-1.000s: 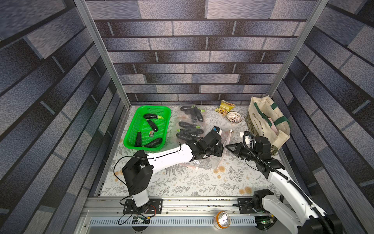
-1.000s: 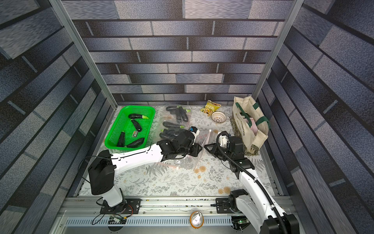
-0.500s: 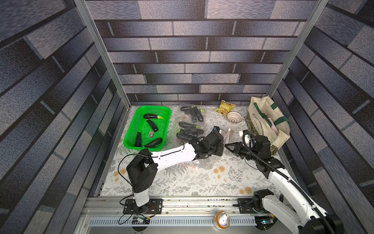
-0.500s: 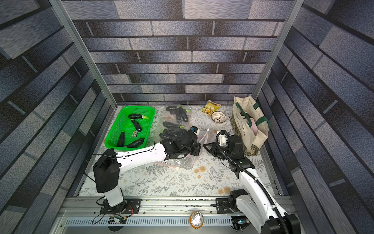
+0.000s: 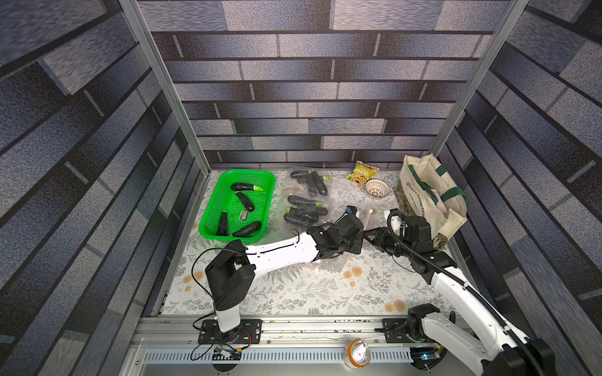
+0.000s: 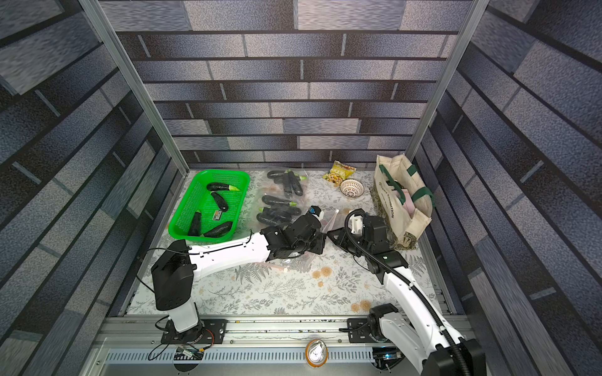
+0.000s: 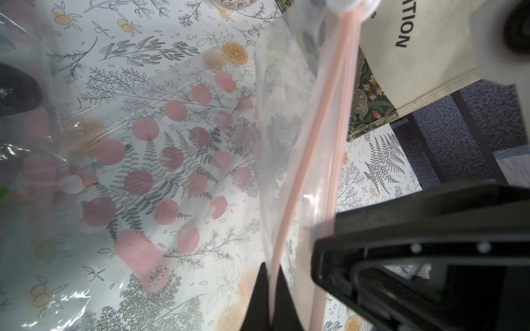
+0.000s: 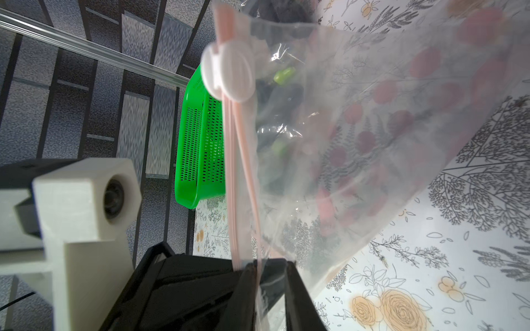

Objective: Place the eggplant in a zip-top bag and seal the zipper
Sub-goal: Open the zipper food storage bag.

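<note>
Looking at the wrist views, your left gripper is pinched tight on the pink zip track of the zip-top bag. The right gripper has its jaws slightly apart with the same track and some film running between them, so I doubt it's really holding anything. Both sit nose to nose out past the green basket, on the side where the bagged eggplants lie, and further from the basket than those. The eggplant looks to be that dark rounded end showing through the film, but it's inside another bag I think, though the top views hide it under your left arm.

What I'd worry about: the white slider is way up the track from both grippers and the pink strips look parted below it, so the mouth isn't sealed. If the right lets go fully, the bag rides on one thin pinch, and the track could come out of it. Tugging the slider with that end unanchored would probably just bunch the film.

Compared with a second ago, your left gripper has hardly moved and is still right beside the other one. The right has barely shifted.
</note>
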